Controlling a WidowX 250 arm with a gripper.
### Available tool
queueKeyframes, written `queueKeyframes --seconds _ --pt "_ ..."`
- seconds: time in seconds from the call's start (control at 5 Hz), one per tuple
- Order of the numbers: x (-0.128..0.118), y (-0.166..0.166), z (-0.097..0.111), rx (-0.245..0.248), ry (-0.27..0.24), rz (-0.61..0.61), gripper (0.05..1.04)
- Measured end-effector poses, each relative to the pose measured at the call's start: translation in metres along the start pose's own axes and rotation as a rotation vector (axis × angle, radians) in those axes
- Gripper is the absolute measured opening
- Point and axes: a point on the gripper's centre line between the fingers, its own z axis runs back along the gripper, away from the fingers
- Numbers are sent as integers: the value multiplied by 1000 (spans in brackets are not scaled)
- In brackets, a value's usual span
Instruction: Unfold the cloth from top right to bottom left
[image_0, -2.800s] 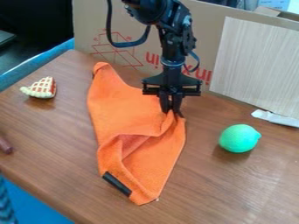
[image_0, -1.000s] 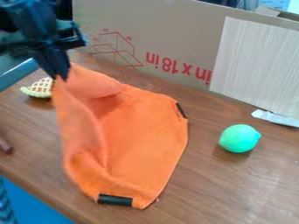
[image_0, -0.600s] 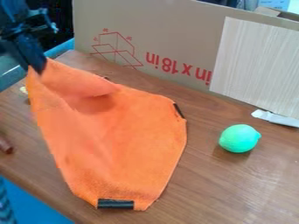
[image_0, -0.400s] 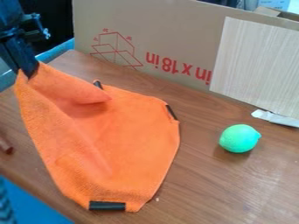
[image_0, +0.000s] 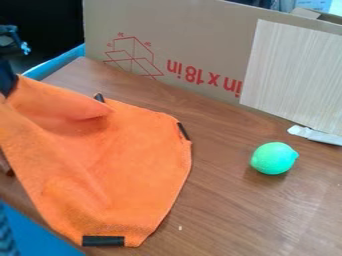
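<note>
At the ten o'clock edge of my view I have a sliver of my gripper (image_0: 7, 91), all black with a faint navy sheen. Its lower piece is a smooth, plain dark wedge, narrowing downward. Above that sits some black hardware (image_0: 9, 49), knobbly and angular, with a rounded upper edge and a slim slanting part at its three o'clock side. That part ends in a small pale-blue glint (image_0: 25, 48) (bare metal or plastic, I can't tell from here).
</note>
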Motion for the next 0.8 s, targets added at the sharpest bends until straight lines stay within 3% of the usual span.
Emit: queueKeyframes --seconds 0.2,0.4,0.6,0.8 --pt "-8 17 5 -88 -120 55 66" --pt "-17 25 22 -62 -203 116 203" --pt "-27 34 41 -17 -236 148 501" --pt "-30 43 54 -14 -249 188 805"
